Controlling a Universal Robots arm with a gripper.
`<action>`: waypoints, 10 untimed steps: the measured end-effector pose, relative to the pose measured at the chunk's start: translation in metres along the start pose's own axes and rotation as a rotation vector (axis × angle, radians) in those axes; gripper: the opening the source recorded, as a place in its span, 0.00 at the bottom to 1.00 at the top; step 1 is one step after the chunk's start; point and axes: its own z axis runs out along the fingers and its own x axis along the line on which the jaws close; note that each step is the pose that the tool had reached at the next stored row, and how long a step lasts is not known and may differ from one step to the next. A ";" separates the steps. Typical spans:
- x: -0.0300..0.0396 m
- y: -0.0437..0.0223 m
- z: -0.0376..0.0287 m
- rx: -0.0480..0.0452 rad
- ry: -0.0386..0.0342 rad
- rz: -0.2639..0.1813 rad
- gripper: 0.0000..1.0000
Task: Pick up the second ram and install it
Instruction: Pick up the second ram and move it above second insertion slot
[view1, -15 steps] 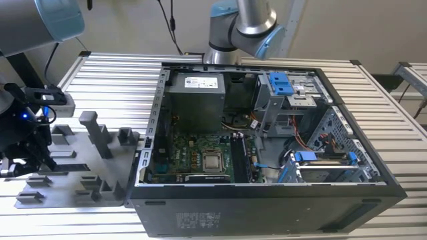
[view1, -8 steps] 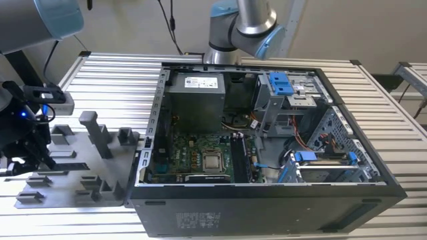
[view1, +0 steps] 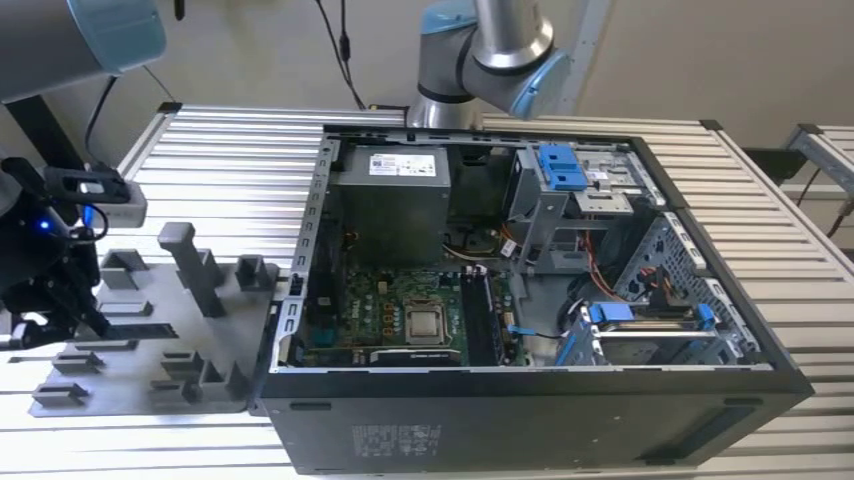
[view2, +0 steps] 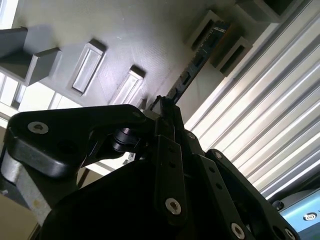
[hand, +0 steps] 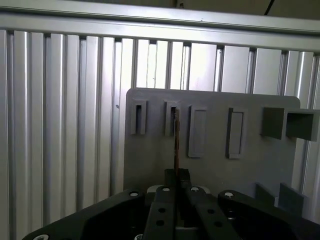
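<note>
Gripper pinched nearly closed on second ram at grey tray.

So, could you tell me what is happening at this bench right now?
The robot arm's tool is down at the grey holder, apparently closed on the second ram, which is held clear of the slots. It is not yet installed; the open computer case sits toward the exterior view's right.

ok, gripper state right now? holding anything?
Gripper: closed on the memory stick, which is held above the grey tray.
</note>
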 end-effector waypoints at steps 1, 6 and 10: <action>0.0000 0.0000 -0.0004 -0.0002 0.0002 0.000 0.14; -0.0002 0.0000 -0.0044 -0.0002 -0.0035 0.000 0.14; -0.0005 -0.0001 -0.0107 -0.0007 -0.0038 -0.001 0.14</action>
